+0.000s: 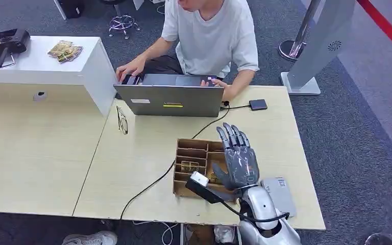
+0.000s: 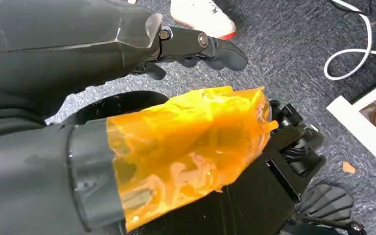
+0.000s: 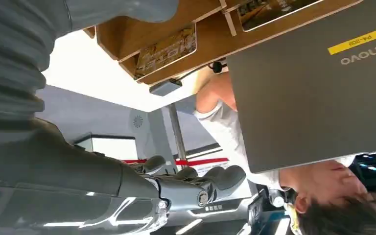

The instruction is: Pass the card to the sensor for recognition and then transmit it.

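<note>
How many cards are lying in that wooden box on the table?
2 can be seen in the wooden organizer box: one card in a left compartment, another card beside the right hand, which may hide more.

Laptop (image 3: 318, 93) lid: "Lenovo" logo, yellow sticker (image 3: 361, 39) reading "P4-209". Print on card (image 3: 166, 50) in tray unreadable.

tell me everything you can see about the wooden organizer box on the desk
The wooden organizer box is a shallow brown tray, plywood by the look of it, split by thin dividers into several narrow slots and a wider section. It lies flat on the light wood table, near the front edge, in front of the laptop. Gold-printed cards lie in its slots. The right hand is raised over its right part, fingers extended, hiding that side. A black cable runs past its left edge.
</note>
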{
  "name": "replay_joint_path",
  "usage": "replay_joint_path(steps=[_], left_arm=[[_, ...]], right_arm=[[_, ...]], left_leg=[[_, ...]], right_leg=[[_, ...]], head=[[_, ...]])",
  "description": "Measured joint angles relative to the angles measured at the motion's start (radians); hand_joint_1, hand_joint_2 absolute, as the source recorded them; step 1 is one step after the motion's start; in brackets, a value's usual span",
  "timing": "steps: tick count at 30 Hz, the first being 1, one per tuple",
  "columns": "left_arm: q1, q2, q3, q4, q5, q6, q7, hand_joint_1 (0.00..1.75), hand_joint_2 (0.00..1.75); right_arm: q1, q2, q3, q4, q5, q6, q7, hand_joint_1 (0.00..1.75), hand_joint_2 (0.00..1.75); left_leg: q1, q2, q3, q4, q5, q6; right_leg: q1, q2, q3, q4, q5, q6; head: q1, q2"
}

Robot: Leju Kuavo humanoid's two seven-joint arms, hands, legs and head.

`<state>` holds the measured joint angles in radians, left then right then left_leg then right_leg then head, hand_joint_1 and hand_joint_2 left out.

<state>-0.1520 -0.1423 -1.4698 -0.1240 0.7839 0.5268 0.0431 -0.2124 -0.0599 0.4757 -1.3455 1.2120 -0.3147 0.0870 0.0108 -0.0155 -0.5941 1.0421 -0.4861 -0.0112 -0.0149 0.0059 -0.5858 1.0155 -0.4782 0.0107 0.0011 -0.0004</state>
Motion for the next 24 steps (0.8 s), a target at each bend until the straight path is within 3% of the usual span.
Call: replay_joint_path(steps=[1, 2, 17, 24], left_arm=[[0.0, 0.0, 0.0, 0.0, 0.0, 0.0, 0.0, 0.0, 0.0], [0.0, 0.0, 0.0, 0.0, 0.0, 0.0, 0.0, 0.0, 0.0], [0.0, 0.0, 0.0, 0.0, -0.001, 0.0, 0.0, 0.0, 0.0], [-0.002, -0.002, 0.0, 0.0, -0.001, -0.012, 0.007, 0.0, 0.0]], right_arm=[[0.0, 0.0, -0.001, 0.001, 0.0, 0.0, 0.001, 0.31, 1.75], [0.0, 0.0, -0.002, 0.002, 0.002, 0.0, 0.001, 0.42, 1.75], [-0.006, 0.0, -0.011, 0.019, 0.015, 0.005, 0.013, 0.38, 1.75], [-0.012, 0.0, -0.019, 0.035, 0.024, 0.012, 0.019, 0.45, 1.75]], left_leg=[[0.0, 0.0, 0.0, 0.0, 0.0, 0.0], [0.0, 0.0, 0.0, 0.0, 0.0, 0.0], [0.0, 0.0, 0.0, 0.0, 0.0, 0.0], [0.0, 0.0, 0.0, 0.0, 0.0, 0.0]], right_leg=[[0.0, 0.0, 0.0, 0.0, 0.0, 0.0], [0.0, 0.0, 0.0, 0.0, 0.0, 0.0], [0.0, 0.0, 0.0, 0.0, 0.0, 0.0], [0.0, 0.0, 0.0, 0.0, 0.0, 0.0]], head=[[0.0, 0.0], [0.0, 0.0], [0.0, 0.0], [0.0, 0.0]])
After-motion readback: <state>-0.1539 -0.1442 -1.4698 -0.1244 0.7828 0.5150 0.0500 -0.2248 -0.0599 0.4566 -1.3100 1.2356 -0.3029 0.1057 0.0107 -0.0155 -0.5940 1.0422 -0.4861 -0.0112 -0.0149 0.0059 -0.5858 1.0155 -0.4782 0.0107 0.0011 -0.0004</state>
